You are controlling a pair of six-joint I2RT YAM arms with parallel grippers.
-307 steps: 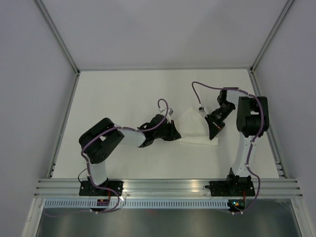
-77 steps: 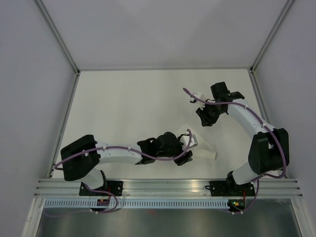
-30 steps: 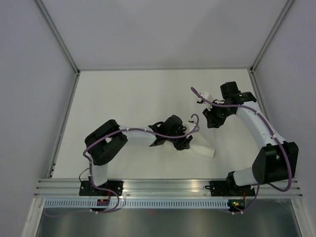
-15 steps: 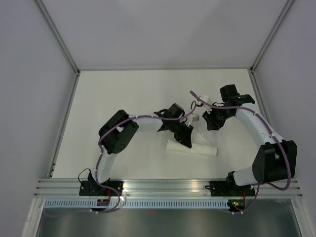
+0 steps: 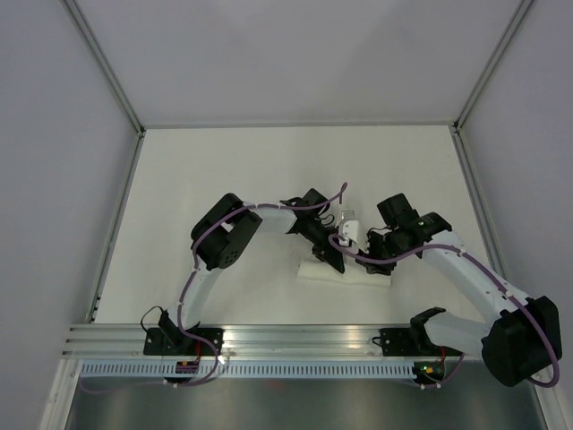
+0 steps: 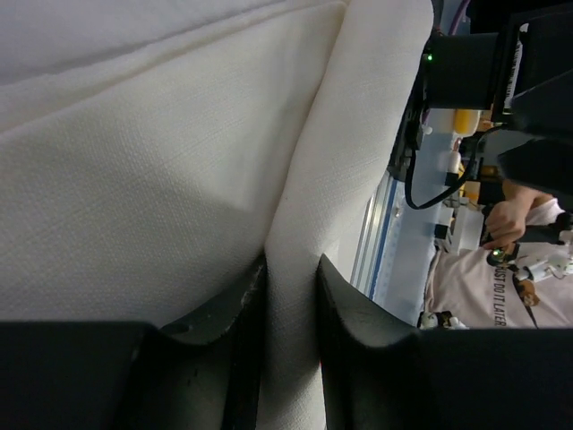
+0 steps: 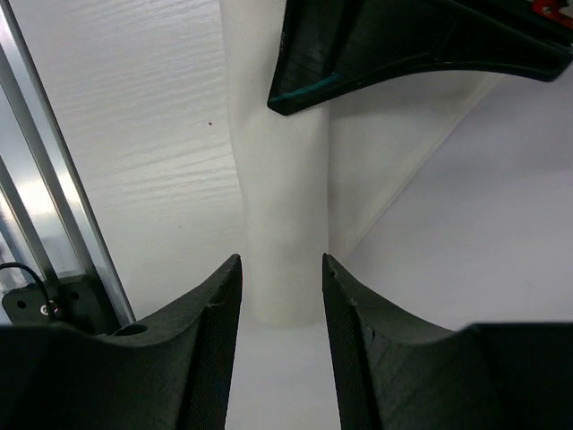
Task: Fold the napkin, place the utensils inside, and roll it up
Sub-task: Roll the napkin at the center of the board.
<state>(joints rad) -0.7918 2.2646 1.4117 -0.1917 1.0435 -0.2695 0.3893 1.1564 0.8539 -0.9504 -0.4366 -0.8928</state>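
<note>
The napkin (image 5: 358,271) lies as a partly finished white roll near the table's front middle. My left gripper (image 5: 333,262) is shut on the roll's middle. In the left wrist view both black fingers (image 6: 224,331) press the rolled cloth (image 6: 291,224) from either side. My right gripper (image 5: 383,260) is at the roll's right end. In the right wrist view it (image 7: 282,269) stands open, and the roll's end (image 7: 282,224) sits between the fingertips with a gap on each side. The left gripper (image 7: 403,45) shows at the top of that view. The utensils are hidden.
The aluminium rail (image 5: 304,339) runs along the table's near edge, close below the roll, and shows at the left of the right wrist view (image 7: 36,179). Grey walls enclose the table on three sides. Purple cables trail along both arms.
My right arm has risen over the roll's right end, its jaws widening. The left gripper has stayed on the roll, shifting slightly; the cloth now lies in a narrower roll.
</note>
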